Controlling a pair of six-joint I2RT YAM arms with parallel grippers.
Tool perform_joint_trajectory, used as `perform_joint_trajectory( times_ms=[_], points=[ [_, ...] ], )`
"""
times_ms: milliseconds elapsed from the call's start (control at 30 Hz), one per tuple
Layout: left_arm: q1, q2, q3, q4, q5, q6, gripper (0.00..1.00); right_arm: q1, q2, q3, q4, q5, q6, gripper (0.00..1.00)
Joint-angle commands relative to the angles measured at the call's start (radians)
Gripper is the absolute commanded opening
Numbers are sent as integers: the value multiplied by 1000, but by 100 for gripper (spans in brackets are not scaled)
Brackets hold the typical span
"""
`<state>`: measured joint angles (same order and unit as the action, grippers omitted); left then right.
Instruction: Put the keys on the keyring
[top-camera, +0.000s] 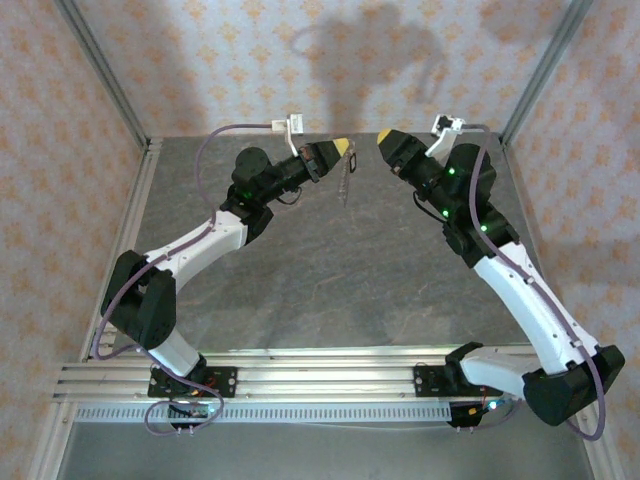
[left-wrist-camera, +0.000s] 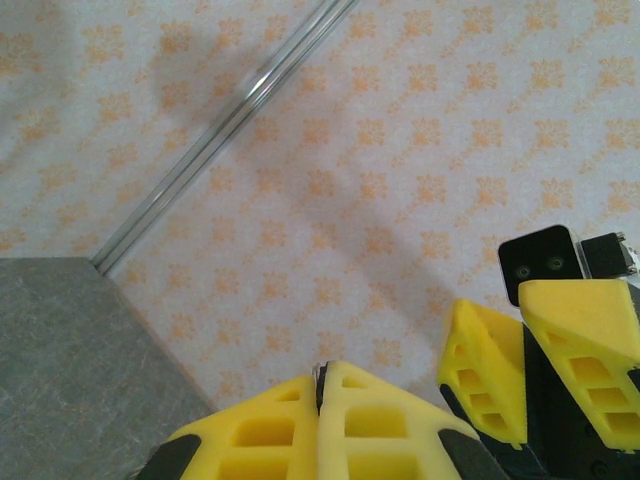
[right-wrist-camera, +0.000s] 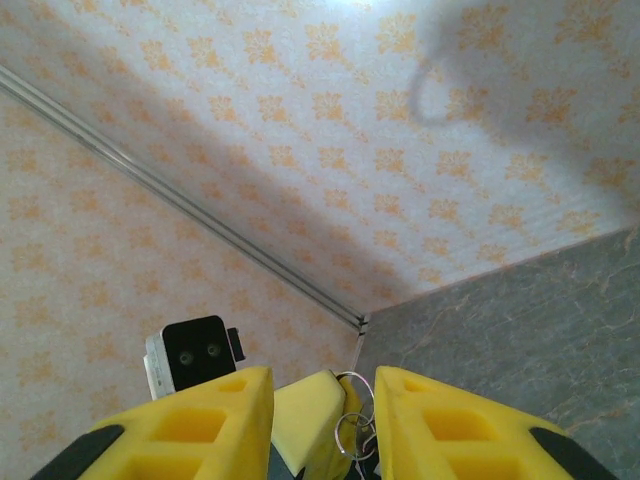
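Observation:
My left gripper (top-camera: 344, 149) is raised over the far middle of the table, its yellow fingers shut tip to tip (left-wrist-camera: 322, 370). A thin dark and silvery edge is pinched between them. From it hangs the keyring (top-camera: 347, 183), a pale thin strand; in the right wrist view its wire loops (right-wrist-camera: 353, 428) lie against the left gripper's finger (right-wrist-camera: 308, 420). I cannot pick out the keys among the loops. My right gripper (top-camera: 384, 140) faces the left one closely, its jaws apart (right-wrist-camera: 320, 376) but empty, with the left fingertip and the loops still beyond them. Its fingers (left-wrist-camera: 483, 372) sit short of the left tips.
The grey stone-patterned table (top-camera: 330, 260) is walled by orange-patterned panels (top-camera: 250, 60) with metal corner posts (top-camera: 100, 70). An aluminium rail (top-camera: 330, 380) carries both arm bases at the near edge.

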<state>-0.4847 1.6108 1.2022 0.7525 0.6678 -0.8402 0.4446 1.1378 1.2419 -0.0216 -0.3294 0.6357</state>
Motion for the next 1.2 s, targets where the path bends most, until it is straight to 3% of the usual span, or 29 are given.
perform_joint_trajectory(
  times_ms=[0, 200, 267, 333, 467, 833, 1167],
  points=[
    [-6, -15, 3, 45, -17, 10, 0, 5, 12, 31, 23, -40, 24, 32],
    [-5, -8, 7, 56, -16, 3, 0, 5, 69, 95, -19, -81, 37, 29],
    [-5, -5, 9, 62, -14, 1, 0, 25, 84, 86, -26, -19, 6, 30],
    [-6, -1, 8, 67, -16, -2, 0, 12, 95, 83, -34, -41, -10, 30],
    [-6, 12, 13, 87, -10, -17, 0, 2, 51, -62, 153, -16, -42, 37],
    [-6, 9, 21, 92, 19, -37, 0, -66, 81, -241, 499, -221, -28, 26],
    [-6, 9, 20, 122, 25, -68, 0, -64, 154, -269, 697, -302, 77, 19]
  ],
)
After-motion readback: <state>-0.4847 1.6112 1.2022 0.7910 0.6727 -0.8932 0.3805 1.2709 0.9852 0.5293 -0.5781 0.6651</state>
